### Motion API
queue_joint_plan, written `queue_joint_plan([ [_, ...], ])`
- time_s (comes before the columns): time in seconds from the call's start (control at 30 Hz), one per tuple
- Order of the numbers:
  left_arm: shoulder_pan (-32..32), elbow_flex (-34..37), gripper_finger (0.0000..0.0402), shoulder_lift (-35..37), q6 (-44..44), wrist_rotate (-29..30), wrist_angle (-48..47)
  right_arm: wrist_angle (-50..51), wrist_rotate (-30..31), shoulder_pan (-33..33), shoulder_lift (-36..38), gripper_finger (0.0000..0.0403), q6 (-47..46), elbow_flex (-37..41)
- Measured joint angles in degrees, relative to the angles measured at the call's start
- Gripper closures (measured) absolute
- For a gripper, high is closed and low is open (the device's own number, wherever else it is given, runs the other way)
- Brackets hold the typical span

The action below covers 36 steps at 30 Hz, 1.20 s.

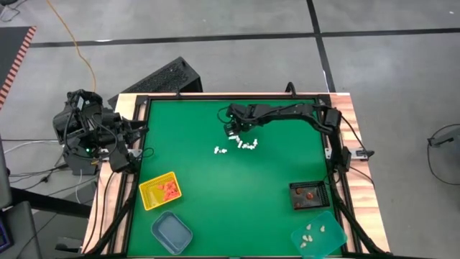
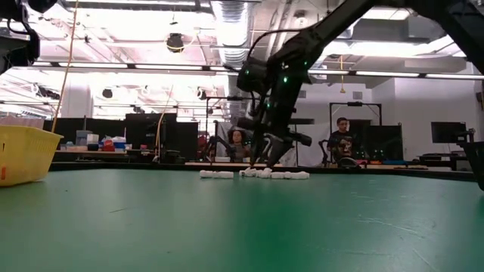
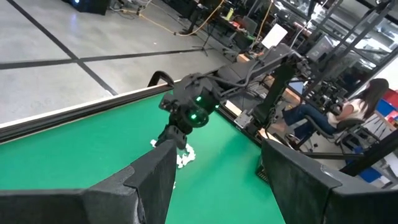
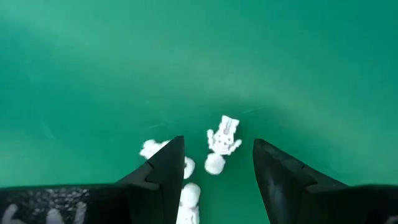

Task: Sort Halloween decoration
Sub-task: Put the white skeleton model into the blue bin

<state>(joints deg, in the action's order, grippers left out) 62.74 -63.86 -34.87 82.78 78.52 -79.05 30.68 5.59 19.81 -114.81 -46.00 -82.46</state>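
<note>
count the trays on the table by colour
yellow tray: 1
blue-grey tray: 1
black tray: 1
teal tray: 1
total: 4 trays

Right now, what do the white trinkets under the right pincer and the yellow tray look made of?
White trinkets: probably moulded plastic, matte, with crisp tiny skeleton shapes. Yellow tray: likely plastic, uniform bright colour, thin upright walls; the low view hints at a mesh side, unclear.
</note>
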Motion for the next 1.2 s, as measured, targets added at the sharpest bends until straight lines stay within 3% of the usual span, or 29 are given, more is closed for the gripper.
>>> queue_joint_plan([
  [0.3,0.0,0.0,0.0176,0.0,0.0,0.0,0.0,2.0,3.3,-2.1,-3.0,0.0231,-1.9,-0.2],
  [0.77,0.0,0.0,0.0176,0.0,-0.6,-0.1,0.0,3.0,2.0,-2.1,-2.5,0.0393,-0.9,-0.3],
  [1.07,0.0,0.0,0.0176,0.0,-0.7,-0.2,0.0,3.9,0.5,-2.7,-1.3,0.0399,4.5,-6.9],
  [1.2,0.0,0.0,0.0176,0.0,-0.7,-0.2,0.0,3.8,2.5,-4.4,-1.2,0.04,5.8,-10.6],
])
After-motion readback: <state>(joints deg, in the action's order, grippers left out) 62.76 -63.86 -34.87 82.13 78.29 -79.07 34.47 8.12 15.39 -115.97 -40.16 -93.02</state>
